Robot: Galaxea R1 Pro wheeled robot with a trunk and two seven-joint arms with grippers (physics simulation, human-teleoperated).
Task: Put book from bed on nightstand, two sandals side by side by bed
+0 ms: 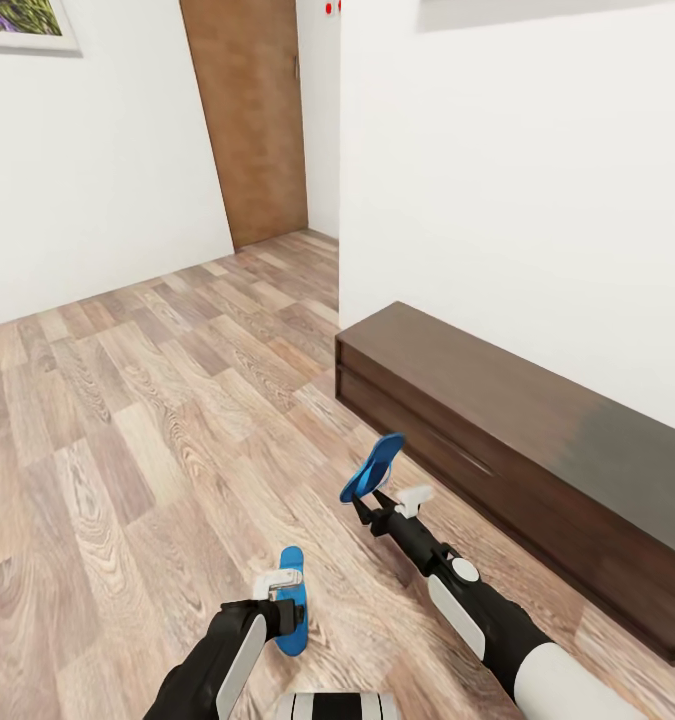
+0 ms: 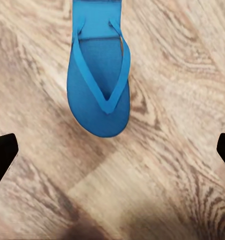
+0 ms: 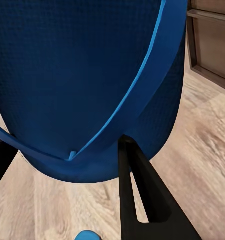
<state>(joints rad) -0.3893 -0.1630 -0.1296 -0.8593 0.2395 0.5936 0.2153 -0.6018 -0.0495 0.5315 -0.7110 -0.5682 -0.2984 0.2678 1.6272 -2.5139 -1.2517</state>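
only the right tool grips a sandal: right tool (image 1: 382, 508) clamps one sandal (image 1: 372, 467), left tool (image 1: 274, 598) is open and empty above the other sandal (image 1: 293, 601) on the floor.

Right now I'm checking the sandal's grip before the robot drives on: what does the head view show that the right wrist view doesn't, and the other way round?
Head view alone: the tan door, the framed picture, the white walls, and the left gripper open above the other sandal on the floor.

Right wrist view alone: a close look at the sandal with its strap and a dark fingertip against its edge.

Both: that sandal held in the right gripper, the wood floor and the long dark cabinet.
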